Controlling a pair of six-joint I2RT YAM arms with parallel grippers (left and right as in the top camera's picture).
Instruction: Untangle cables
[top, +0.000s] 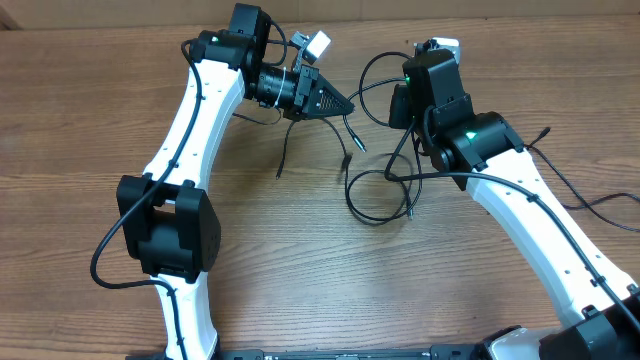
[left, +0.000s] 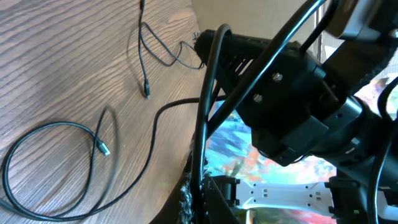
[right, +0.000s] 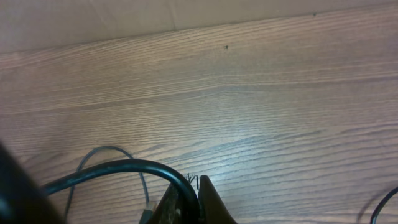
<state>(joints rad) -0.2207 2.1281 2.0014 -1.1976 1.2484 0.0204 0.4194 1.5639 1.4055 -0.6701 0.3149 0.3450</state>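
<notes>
Robotics lab bench, wood-grain table (top: 320, 290), white robot arms (top: 190, 110)

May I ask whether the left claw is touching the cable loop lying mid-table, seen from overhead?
No, the left claw is apart from the cable loop, with a clear gap between them.

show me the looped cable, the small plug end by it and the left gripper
looped cable (left: 62, 124): left wrist view, on the top arc of the loop
plug end (left: 103, 149): left wrist view, on the plug's light tip
left gripper (top: 348, 105): overhead view, at the pointed tip where its fingers meet
</notes>
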